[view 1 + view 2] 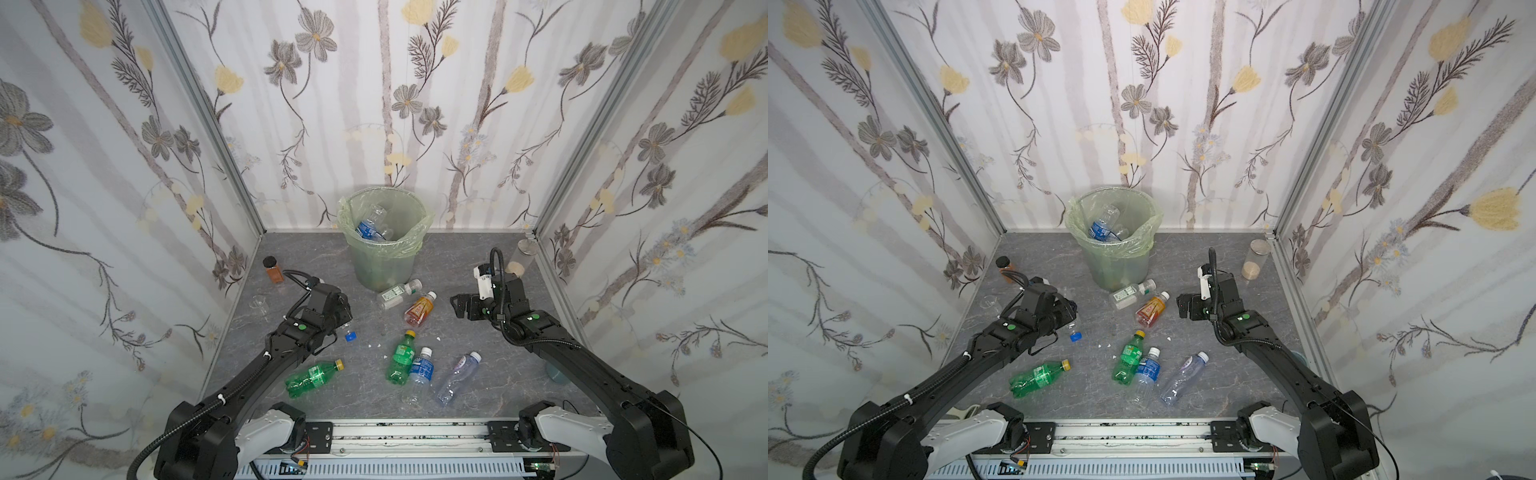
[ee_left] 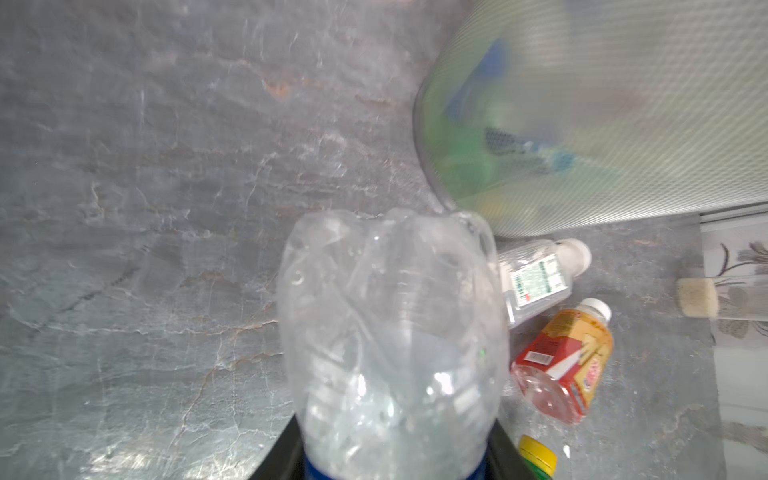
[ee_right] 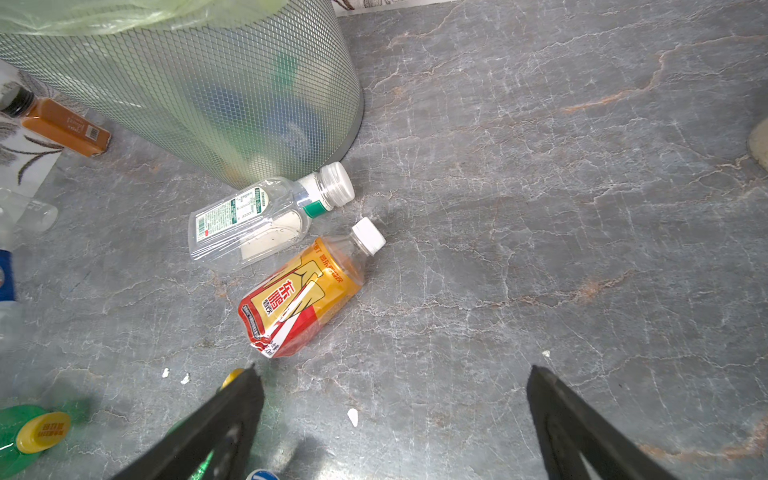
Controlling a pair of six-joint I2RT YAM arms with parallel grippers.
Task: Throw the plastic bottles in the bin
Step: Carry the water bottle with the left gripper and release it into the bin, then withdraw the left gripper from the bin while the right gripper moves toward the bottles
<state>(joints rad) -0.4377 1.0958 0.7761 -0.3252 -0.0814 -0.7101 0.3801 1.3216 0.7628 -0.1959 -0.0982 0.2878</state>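
I run this from a staged lab cell: floral wallpaper panels point(image 1: 374, 104) on silver aluminium posts point(image 1: 208, 116) box a grey marbled tabletop point(image 1: 457, 257), with a silver arm rail point(image 1: 407, 432) along the bottom edge.

Both top views look steeply down from high at the near edge toward the back wall point(image 1: 365, 124), covering the whole tabletop point(image 1: 478, 257). Each wrist view sits close over it, facing the middle; both share the foot of the bin point(image 2: 602, 124) and the orange bottle point(image 3: 299, 295).

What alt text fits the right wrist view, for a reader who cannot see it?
The open right gripper hovers over a grey table, near an orange bottle and a white-label bottle lying by the bin.
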